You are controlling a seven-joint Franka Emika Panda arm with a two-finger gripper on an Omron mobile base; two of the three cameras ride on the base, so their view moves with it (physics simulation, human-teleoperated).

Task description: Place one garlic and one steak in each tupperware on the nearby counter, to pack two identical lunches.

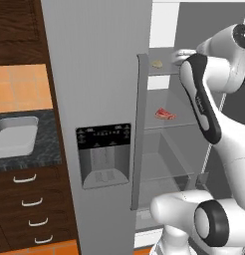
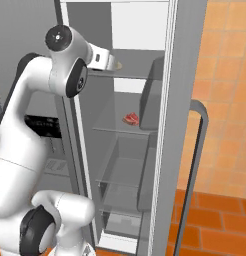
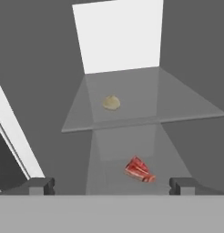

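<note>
My gripper [image 3: 111, 186], fingers spread wide and empty, faces the garlic [image 3: 111, 103]: probably light, firm and rounded, best pinched across its middle.

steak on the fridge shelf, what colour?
Red with pale streaks; the steak shows best in the hand view.

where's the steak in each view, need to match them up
Left base view: the steak lies right of centre, on the fridge's middle glass shelf.
Right base view: the steak lies at centre, on that same shelf.
Hand view: the steak sits low, right of centre, under the upper shelf.
Shared landmark: the garlic on the shelf above it.
</note>
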